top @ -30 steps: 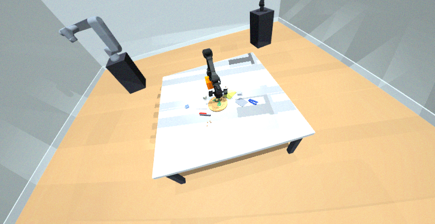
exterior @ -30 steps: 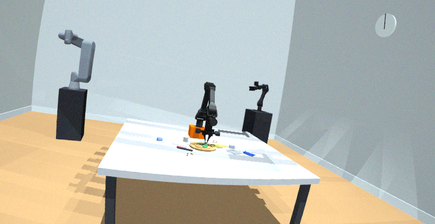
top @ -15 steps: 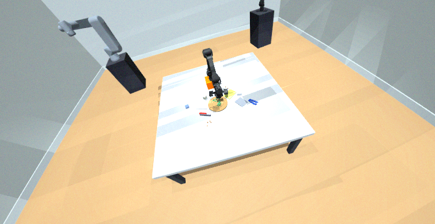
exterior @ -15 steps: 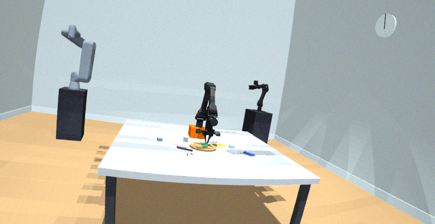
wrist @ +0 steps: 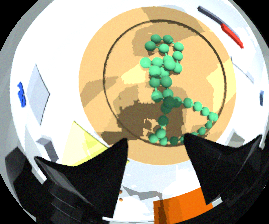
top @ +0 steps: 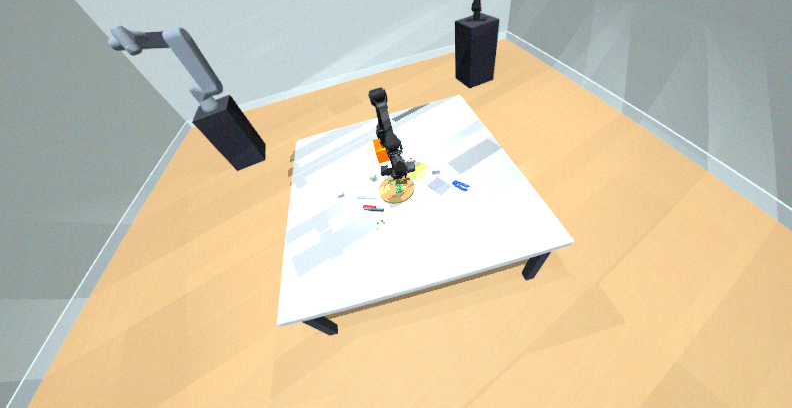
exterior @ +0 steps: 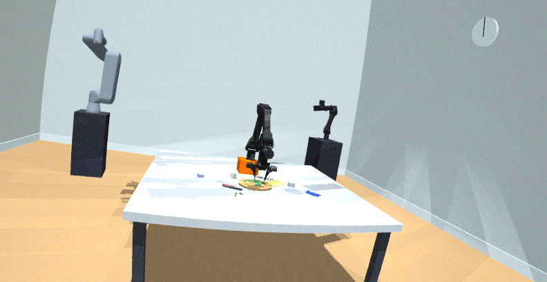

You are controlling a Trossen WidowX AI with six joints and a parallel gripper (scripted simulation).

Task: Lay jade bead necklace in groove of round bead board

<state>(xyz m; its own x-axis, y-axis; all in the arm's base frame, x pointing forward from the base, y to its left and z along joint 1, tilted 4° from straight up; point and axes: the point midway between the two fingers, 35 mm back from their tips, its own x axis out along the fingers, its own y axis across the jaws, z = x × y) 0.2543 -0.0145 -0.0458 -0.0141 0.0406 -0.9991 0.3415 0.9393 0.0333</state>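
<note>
From the top view, the arm (top: 390, 140) (exterior: 261, 126) reaches over a white table (top: 432, 250) (exterior: 229, 218), its gripper (top: 397, 176) (exterior: 260, 180) (wrist: 156, 140) above the near-arm side of the round board (top: 387, 197) (exterior: 244, 186) (wrist: 97, 80). The green necklace (top: 399, 188) (exterior: 257, 183) (wrist: 166, 81) lies on the board. An orange block (top: 381, 151) (exterior: 243, 166) (wrist: 177, 209) stands beside the arm, and a yellow sheet (top: 419, 170) (exterior: 277, 183) (wrist: 82, 145) lies next to the board. A grey square (top: 438, 185) (exterior: 293, 191) (wrist: 35, 94) and a blue clip (top: 460, 185) (exterior: 313, 193) (wrist: 21, 94) lie farther off on that side; a red and dark pen (top: 372, 208) (exterior: 231, 186) (wrist: 231, 35) lies across the board from them. In the exterior view, the gripper points down, its two fingertips apart just over the board. A clock (exterior: 485, 32) hangs on the wall. In the wrist view, the fingers stand well apart, partly open, with nothing gripped between them. The necklace is bunched inside the ring of the groove (wrist: 104, 80), clumped in the upper part, with a loop spreading below; only the loop's lowest beads reach the groove line near the fingertips, so most of it is out of the groove.
</note>
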